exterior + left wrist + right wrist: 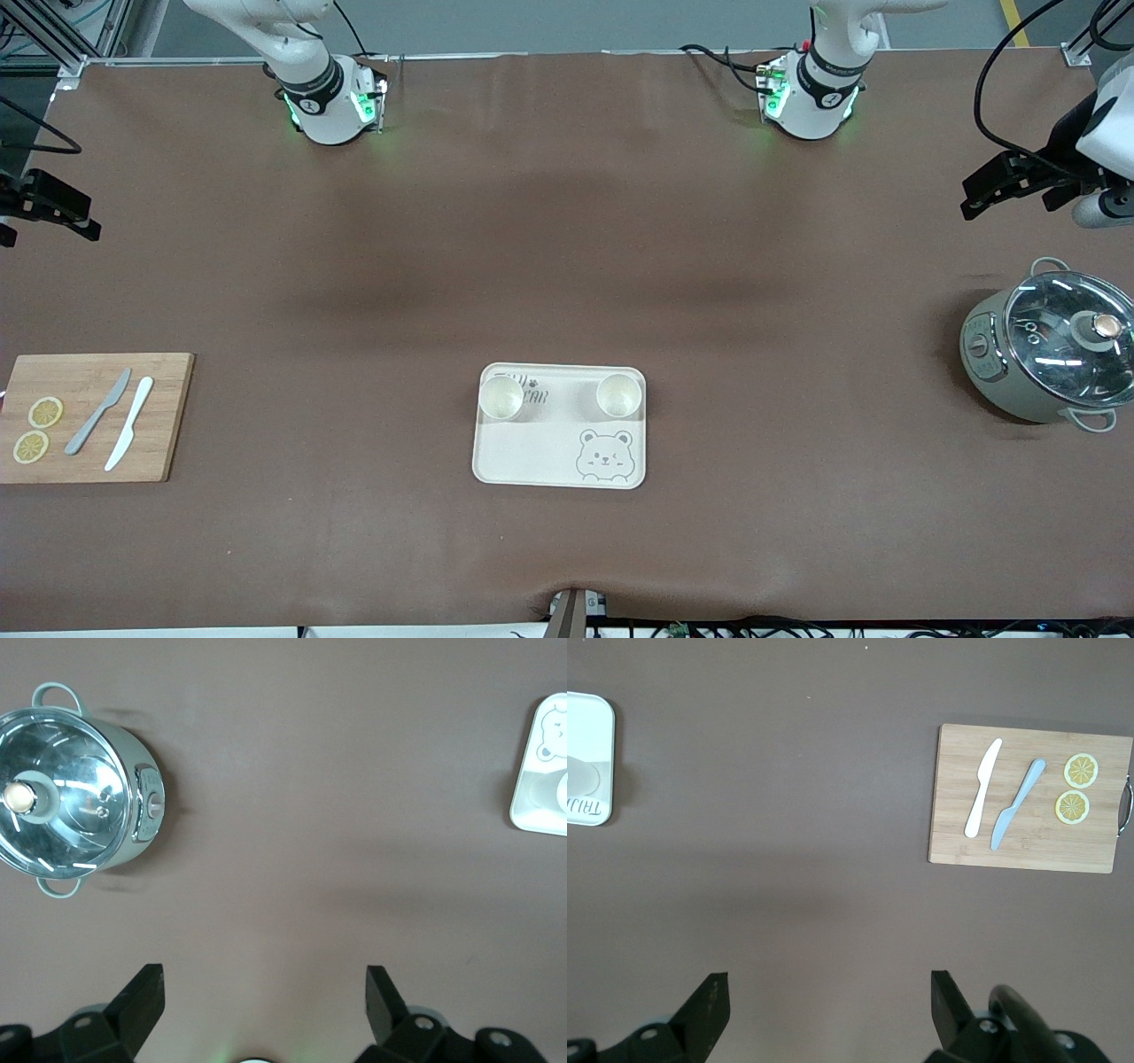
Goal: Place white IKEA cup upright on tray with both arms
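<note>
The cream bear tray (532, 452) lies on the brown table, near the front camera and midway between the arms. Two white cups stand upright on it: one (500, 398) toward the right arm's end, one (618, 395) toward the left arm's end. My left gripper (974, 199) is open and empty, high over the table's left-arm end, above the pot. My right gripper (89, 221) is open and empty over the right-arm end. The left wrist view (264, 983) shows the tray's edge (524, 811). The right wrist view (829, 992) shows the tray's corner (594, 718).
A grey-green pot with a glass lid (1054, 354) stands at the left arm's end, also in the left wrist view (75, 806). A wooden cutting board (89, 452) with two knives and two lemon slices lies at the right arm's end, also in the right wrist view (1028, 846).
</note>
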